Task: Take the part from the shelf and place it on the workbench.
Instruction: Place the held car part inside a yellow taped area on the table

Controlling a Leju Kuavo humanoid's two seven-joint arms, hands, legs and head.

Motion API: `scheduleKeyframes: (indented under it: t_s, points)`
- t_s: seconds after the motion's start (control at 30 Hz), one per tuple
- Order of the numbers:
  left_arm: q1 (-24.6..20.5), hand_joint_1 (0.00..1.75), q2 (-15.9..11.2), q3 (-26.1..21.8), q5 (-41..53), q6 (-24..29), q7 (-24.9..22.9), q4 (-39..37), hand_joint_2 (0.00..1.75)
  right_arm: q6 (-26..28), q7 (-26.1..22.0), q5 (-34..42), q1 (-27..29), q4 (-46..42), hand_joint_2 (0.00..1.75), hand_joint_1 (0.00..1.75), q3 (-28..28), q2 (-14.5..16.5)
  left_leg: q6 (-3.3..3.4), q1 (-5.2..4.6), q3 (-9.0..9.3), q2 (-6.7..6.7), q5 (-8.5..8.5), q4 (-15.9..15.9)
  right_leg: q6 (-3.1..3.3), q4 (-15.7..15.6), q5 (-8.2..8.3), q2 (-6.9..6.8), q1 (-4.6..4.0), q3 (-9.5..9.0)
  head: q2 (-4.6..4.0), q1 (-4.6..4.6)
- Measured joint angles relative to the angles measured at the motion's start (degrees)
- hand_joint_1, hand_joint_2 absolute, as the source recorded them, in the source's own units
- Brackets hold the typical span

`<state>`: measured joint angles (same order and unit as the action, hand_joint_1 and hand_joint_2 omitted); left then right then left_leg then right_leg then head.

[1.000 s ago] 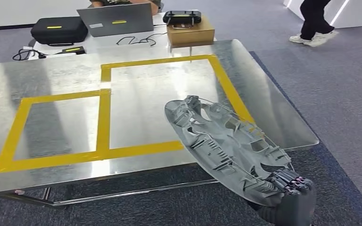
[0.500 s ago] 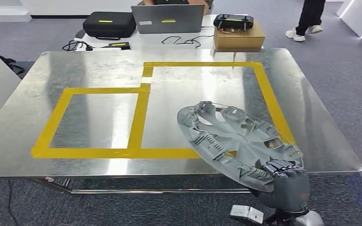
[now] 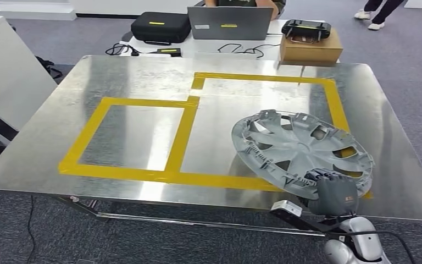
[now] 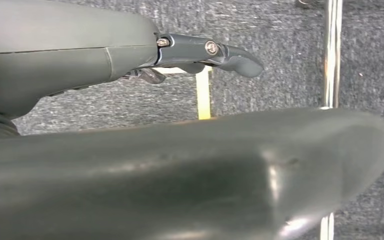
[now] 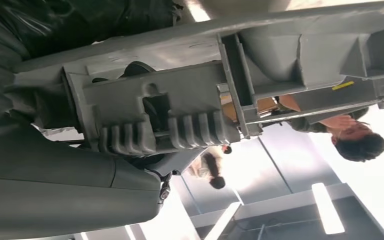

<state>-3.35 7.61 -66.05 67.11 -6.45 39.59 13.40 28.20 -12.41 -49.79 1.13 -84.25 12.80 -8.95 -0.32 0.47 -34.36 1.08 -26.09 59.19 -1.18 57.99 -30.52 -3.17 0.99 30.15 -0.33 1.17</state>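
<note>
Head view: right hand (image 3: 335, 193) has fingers (image 3: 323, 177) clenched on near rim of grey wheel-cover part (image 3: 301, 149), tilted, over right yellow-taped box (image 3: 329, 93) on steel desk (image 3: 44, 137). Can't tell if far edge touches desk. Rim grip prob. keeps hand clear of the surface so part can go down flat. Right wrist view: ribbed underside of part close against the hand. Left hand (image 4: 130, 150) hangs over carpet, finger state can't tell.

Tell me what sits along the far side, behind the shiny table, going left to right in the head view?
Black case → laptop → cardboard box carrying a black controller.
</note>
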Motion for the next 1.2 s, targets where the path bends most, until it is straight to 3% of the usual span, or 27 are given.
scheduleKeyframes:
  t_s: [0.13, 0.43, 0.7, 1.2]
  points:
    - [0.1, 0.00, 0.1, 0.2, 0.2, 0.0, -0.4, -0.1, 0.00, -1.3, 1.8, -0.4, -2.0, 2.3, 1.75, 1.75, -0.3, -0.4, 0.10, -0.07, 0.43, -0.04, -0.28, -0.8, 0.21, -0.4, -0.05, 0.04, -0.24, -0.24, 0.00, -0.11]
    - [-0.1, 0.00, 0.2, 0.3, 0.6, -0.1, -0.6, -0.2, 0.00, -3.6, 3.8, -2.9, -5.4, 5.5, 1.75, 1.75, 0.1, -0.7, 0.79, -0.11, 0.49, -0.04, -0.50, -0.8, -0.92, -1.4, 0.38, 0.07, -0.22, -1.24, 0.00, -0.14]
    - [-0.5, 0.00, 0.1, 0.5, 0.8, -0.6, -1.2, -0.2, 0.00, -7.6, 8.9, -9.8, -10.7, 10.2, 1.75, 1.75, 4.9, 0.1, 0.90, -0.08, 0.67, -0.04, -0.41, -0.8, -1.05, -1.4, 0.43, 0.09, -0.29, -1.36, 0.00, -0.12]
    - [-1.0, 0.00, 0.1, 1.0, 1.3, -0.5, -1.7, -0.2, 0.00, -10.9, 12.1, -12.6, -20.6, 20.0, 1.75, 1.75, 19.3, 8.7, 0.84, 0.03, 0.89, 0.10, -0.38, -1.0, -0.94, -1.4, 0.37, 0.30, -0.39, -1.54, 0.00, -0.11]
